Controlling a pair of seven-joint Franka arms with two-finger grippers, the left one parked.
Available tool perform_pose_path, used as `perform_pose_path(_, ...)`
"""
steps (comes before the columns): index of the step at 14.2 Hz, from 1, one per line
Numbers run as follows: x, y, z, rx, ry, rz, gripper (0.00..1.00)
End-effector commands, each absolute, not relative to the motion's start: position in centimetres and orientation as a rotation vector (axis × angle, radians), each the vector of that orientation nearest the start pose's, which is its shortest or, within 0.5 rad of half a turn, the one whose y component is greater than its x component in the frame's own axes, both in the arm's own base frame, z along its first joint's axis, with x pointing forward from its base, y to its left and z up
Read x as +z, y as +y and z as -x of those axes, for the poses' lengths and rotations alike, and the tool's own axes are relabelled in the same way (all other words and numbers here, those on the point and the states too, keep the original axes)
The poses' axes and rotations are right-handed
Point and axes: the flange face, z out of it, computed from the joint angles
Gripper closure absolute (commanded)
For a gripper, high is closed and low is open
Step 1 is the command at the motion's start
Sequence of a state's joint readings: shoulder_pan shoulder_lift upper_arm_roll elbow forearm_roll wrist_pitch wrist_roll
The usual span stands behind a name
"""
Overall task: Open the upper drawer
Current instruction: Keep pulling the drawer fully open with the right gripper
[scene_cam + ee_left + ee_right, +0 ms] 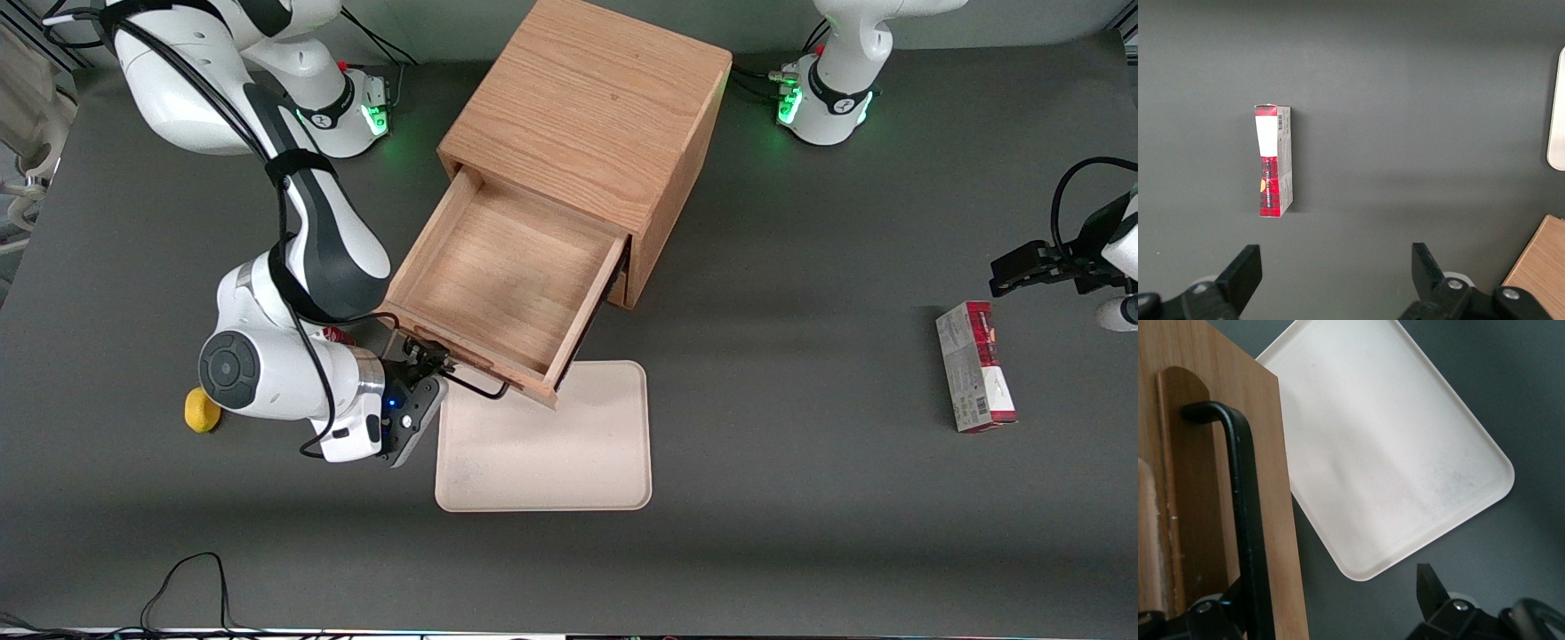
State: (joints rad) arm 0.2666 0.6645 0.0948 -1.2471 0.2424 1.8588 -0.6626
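Tray [543, 462], pale and flat, lies on the dark counter [800, 533] just beside the pincer [433, 363] and nearer the front camera than the drawer front. The pincer itself sits at the black wire handle [476, 386] of the upper drawer [507, 284], at the handle's end toward the working arm. In the right wrist view its fingers stand spread, one finger [1431, 590] apart over the counter by the tray [1385, 447], the handle bar [1245, 513] running between them; nothing is clamped. A yellow object [202, 411] rests on the counter near the wrist, toward the working arm's end. Farther from the camera than the pincer, the drawer stands pulled well out of the oak cabinet [591, 116], its front edge overhanging the tray. It points out of the cabinet toward the front camera, slanted toward the working arm's end, and its wide front runs crosswise to that.
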Motion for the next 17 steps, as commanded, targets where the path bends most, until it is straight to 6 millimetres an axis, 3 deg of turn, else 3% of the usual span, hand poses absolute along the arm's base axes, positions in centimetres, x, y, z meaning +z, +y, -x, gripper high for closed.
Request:
perform_pose_path(1, 37.5, 26.0, -69.4, -0.025, -1.298, 2.514, 0.00)
perform_pose_path(9, 39.0, 26.3, -69.9, -0.077, -1.269, 2.494, 0.00)
perform_pose_path(17, 39.1, 25.9, -71.2, -0.115, -1.260, 2.499, 0.00)
